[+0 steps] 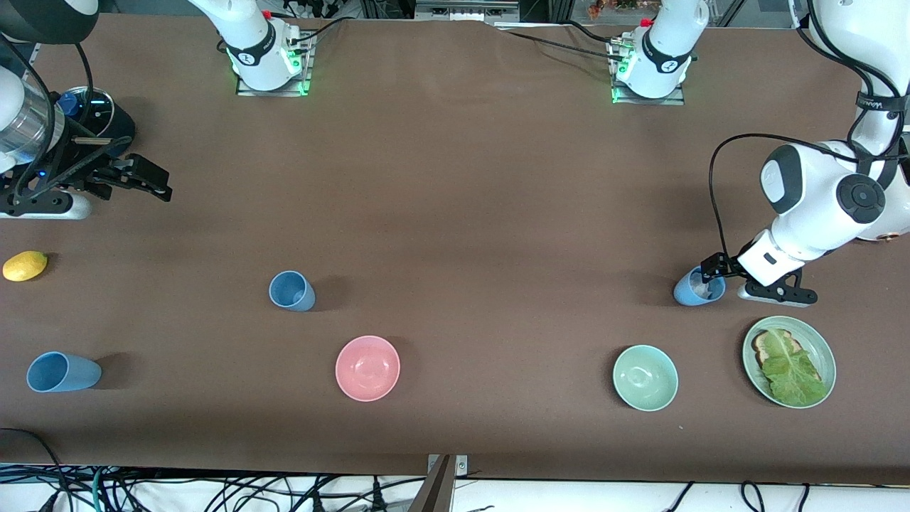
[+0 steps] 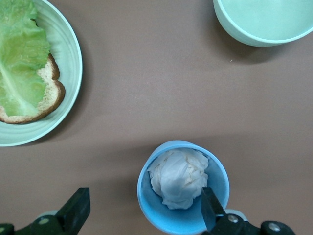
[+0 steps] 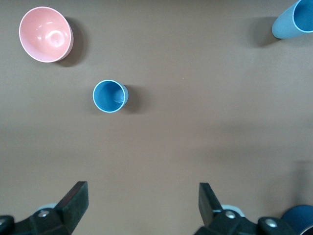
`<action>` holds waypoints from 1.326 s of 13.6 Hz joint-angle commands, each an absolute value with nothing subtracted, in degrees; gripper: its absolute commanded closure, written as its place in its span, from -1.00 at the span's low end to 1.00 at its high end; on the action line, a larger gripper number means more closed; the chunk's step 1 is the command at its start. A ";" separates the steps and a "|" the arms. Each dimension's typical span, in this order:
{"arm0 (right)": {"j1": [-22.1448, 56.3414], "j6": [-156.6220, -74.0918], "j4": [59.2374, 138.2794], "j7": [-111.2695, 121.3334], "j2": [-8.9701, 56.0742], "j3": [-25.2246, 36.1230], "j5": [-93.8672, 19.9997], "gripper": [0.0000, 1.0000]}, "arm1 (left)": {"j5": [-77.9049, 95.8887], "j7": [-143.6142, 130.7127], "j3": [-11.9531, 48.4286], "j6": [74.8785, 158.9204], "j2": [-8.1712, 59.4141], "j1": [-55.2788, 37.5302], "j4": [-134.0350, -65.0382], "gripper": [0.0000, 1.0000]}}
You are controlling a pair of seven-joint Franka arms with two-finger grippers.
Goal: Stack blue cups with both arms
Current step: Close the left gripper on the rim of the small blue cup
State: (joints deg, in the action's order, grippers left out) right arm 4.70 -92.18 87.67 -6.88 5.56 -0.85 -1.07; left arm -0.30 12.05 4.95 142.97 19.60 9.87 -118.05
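High front camera; wrist cameras face tabletop.

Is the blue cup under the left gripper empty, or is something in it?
Not empty. The left wrist view looks straight into the cup and shows a crumpled white wad, like tissue, filling most of the inside.

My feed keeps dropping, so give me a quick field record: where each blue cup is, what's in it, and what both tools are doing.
cup with tissue: toward the left arm's end, holds crumpled white tissue
middle cup: upright, looks hollow inside, farther from the front camera than the pink bowl
end cup: toward the right arm's end, inside partly visible
left tool: open, by the tissue cup, neither finger inside it
right tool: open, above bare table, holding nothing
stacking: not yet started; all three cups apart
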 commanded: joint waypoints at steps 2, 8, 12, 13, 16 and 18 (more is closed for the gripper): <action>4.92 -91.67 87.80 -7.73 5.01 -0.79 -0.26 -1.00 | -0.44 13.62 4.92 148.18 20.03 10.11 -120.76 -1.00; 4.92 -91.67 87.80 -7.73 5.01 -0.88 -0.26 -1.00 | -0.44 15.38 4.92 150.46 21.53 10.90 -120.94 -0.97; 4.83 -91.67 87.89 -7.73 5.01 -0.79 -0.26 -1.00 | 0.00 15.73 4.92 150.56 21.53 10.90 -121.03 0.53; 4.92 -91.67 87.80 -7.73 5.01 -0.88 -0.26 -1.00 | 0.17 15.73 5.01 150.56 21.53 10.90 -121.03 0.73; 4.92 -91.76 87.80 -7.73 5.01 -0.79 -0.26 -1.00 | 0.26 15.73 4.92 150.64 21.53 11.07 -121.03 1.00; 4.92 -91.76 87.89 -7.73 5.01 -0.88 -0.26 -1.00 | 0.26 15.82 4.92 150.56 21.53 11.07 -121.03 1.00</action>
